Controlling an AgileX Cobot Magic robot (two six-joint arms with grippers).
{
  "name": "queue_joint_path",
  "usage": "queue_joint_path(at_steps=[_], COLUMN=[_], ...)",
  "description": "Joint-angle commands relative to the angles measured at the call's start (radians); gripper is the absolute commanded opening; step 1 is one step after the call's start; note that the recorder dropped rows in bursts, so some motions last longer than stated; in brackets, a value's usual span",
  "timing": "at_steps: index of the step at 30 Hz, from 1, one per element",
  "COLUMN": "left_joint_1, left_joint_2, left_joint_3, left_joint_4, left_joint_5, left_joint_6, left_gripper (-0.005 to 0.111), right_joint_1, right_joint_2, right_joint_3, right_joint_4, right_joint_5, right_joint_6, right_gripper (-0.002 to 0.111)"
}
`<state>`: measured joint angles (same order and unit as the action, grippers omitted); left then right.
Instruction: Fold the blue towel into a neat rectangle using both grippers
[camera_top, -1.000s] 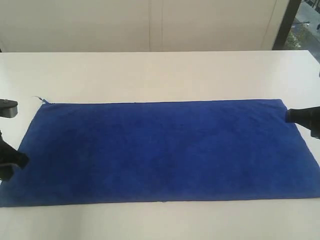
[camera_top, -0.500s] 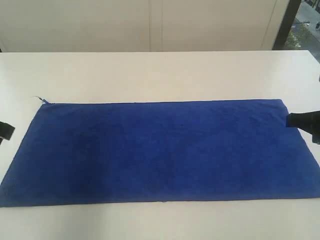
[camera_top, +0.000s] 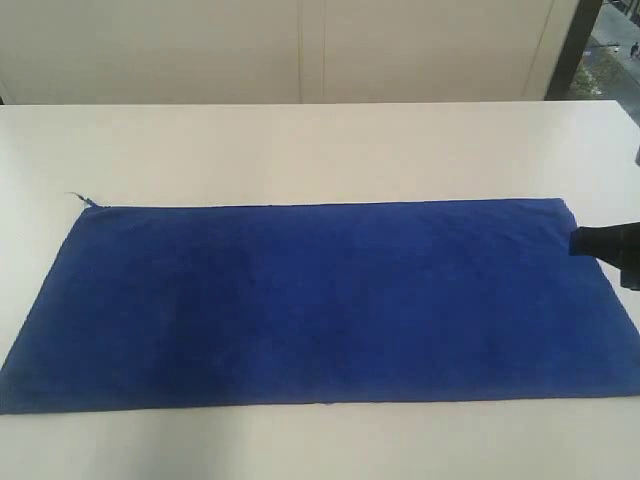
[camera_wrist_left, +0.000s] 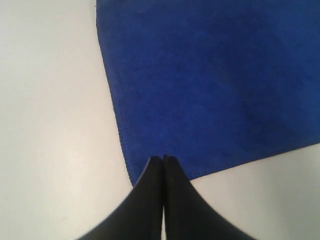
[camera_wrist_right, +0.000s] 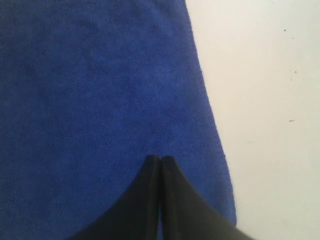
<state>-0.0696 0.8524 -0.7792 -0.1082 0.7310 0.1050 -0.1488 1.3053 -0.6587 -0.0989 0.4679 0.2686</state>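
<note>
blue towel (camera_top: 310, 300) lies spread flat on the white table (camera_top: 300, 140), no fold made yet. we hold our left gripper (camera_wrist_left: 163, 160) and right gripper (camera_wrist_right: 160, 160) over its opposite ends, jaws of each pressed together on nothing; all folds remain.

near corners of blue towel (camera_top: 320, 300) and most of right gripper (camera_top: 576, 241) past exterior view's edges

Left jaws: pair of matt black tapered fingers (camera_wrist_left: 140, 205), pressed flat together along their length, tips meeting.
Right jaws: matching matt black tapered fingers (camera_wrist_right: 140, 205), likewise pressed together. Right arm's black end (camera_top: 605, 242) enters at the exterior view's right edge.
</note>
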Motion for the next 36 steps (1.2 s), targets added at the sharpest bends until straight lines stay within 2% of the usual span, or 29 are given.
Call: queue_joint_path(at_steps=[1, 8, 18, 23, 30, 36], left_joint_1=[-0.001, -0.001, -0.001, -0.001, -0.001, -0.001], left_joint_2=[-0.053, -0.068, -0.068, -0.068, -0.068, -0.068], left_joint_3=[0.001, 0.001, 0.001, 0.001, 0.001, 0.001], left_joint_4=[0.016, 0.016, 0.016, 0.016, 0.016, 0.016], left_joint_5=[0.029, 0.022, 0.022, 0.022, 0.022, 0.022], left_joint_6=[0.001, 0.004, 0.004, 0.004, 0.004, 0.004], left_gripper=[0.000, 0.000, 0.000, 0.000, 0.000, 0.000], right_joint_1=[0.001, 0.001, -0.007, -0.058, -0.120, -0.122], right_joint_2=[-0.007, 0.050, 0.301, 0.384, 0.491, 0.586], right_joint_3=[0.001, -0.094, -0.323, -0.387, -0.420, -0.427], right_joint_4=[0.007, 0.007, 0.007, 0.031, 0.129, 0.129], right_joint_5=[0.031, 0.132, 0.271, 0.271, 0.150, 0.062], right_joint_6=[-0.026, -0.115, -0.144, -0.189, -0.329, -0.409], right_gripper=[0.000, 0.000, 0.001, 0.016, 0.040, 0.043])
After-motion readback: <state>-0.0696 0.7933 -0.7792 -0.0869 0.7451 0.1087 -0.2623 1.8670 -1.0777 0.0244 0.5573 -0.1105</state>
